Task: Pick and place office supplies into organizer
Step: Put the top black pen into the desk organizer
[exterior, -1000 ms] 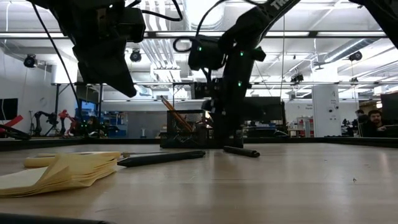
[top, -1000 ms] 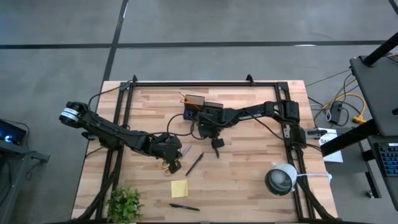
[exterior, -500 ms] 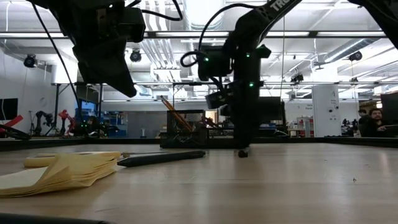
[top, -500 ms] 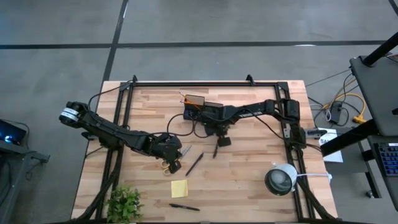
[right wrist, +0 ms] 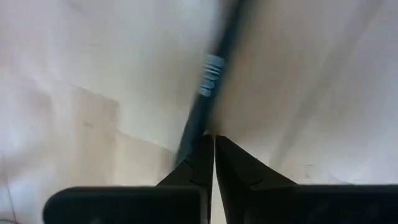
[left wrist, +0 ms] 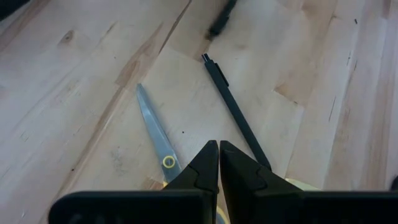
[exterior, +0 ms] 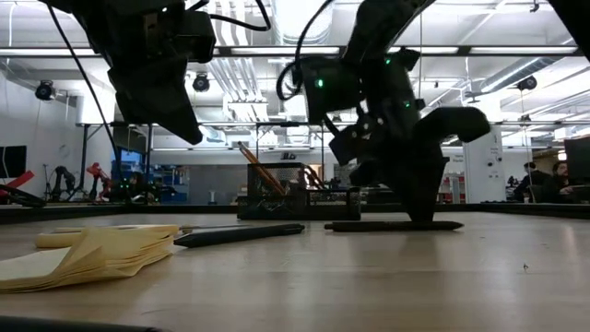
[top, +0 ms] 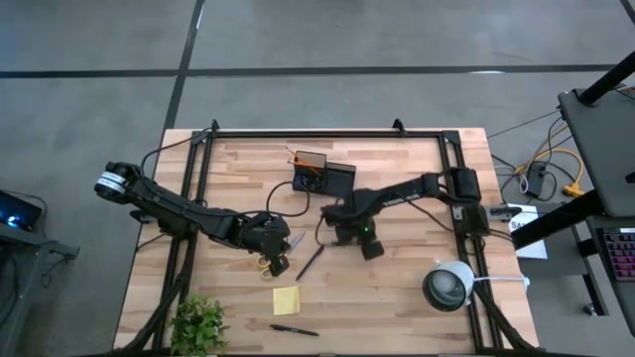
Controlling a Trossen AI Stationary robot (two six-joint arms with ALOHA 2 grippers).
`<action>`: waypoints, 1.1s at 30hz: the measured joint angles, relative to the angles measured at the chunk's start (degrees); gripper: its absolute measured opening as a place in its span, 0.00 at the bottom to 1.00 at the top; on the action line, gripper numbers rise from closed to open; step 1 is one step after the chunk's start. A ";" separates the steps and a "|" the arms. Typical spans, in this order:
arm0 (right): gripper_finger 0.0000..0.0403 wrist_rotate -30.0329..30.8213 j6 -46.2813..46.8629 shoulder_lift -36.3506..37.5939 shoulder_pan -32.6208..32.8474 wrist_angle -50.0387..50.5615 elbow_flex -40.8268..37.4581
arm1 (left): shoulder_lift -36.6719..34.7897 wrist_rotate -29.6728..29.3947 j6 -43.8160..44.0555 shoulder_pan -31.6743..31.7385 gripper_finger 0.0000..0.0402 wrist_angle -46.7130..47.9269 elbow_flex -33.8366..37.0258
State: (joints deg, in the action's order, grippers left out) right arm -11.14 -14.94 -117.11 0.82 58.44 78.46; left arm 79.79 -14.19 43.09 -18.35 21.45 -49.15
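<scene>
The right gripper (top: 349, 236) is low at mid-table, jaws pinched together and empty just above a black pen (exterior: 392, 225) that lies flat on the wood, so I judge this the pick step. Next it must open, grip and lift the pen and carry it to the organizer (top: 323, 177) near the far edge. The left gripper (left wrist: 217, 163) waits with jaws closed and empty over the scissors (left wrist: 155, 140). I can read no writing.

No legible text, labels, nos. or signs in any view. White lettering on the arm (exterior: 406, 9) at top of low view is cut off by the frame edge, unreadable
</scene>
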 joint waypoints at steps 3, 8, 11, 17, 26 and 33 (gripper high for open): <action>0.02 0.38 0.32 -0.01 2.70 -2.47 0.00 | 0.00 -0.01 0.01 0.00 0.00 -0.01 0.00; 0.02 5.30 7.72 0.67 3.17 -4.75 0.02 | 0.00 -0.03 0.04 0.00 0.00 -0.04 0.00; 0.02 7.14 12.84 2.56 1.88 -4.68 -0.54 | 0.00 -0.03 0.07 0.00 0.00 -0.05 0.00; 0.02 7.24 23.69 9.53 1.06 -4.86 -5.07 | 0.00 -0.03 -0.13 0.00 0.00 -0.23 0.02; 0.02 6.47 39.11 21.50 6.88 -12.57 -18.84 | 0.02 2.41 -7.15 2.79 0.00 -1.48 0.05; 0.02 7.32 49.38 23.85 13.91 -25.09 -24.55 | 0.02 8.86 -21.71 7.94 0.00 -8.45 0.07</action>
State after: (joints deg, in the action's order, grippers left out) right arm -3.81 34.44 -93.27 14.74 33.35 53.91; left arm 79.81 -5.33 21.38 -10.41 13.00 -49.08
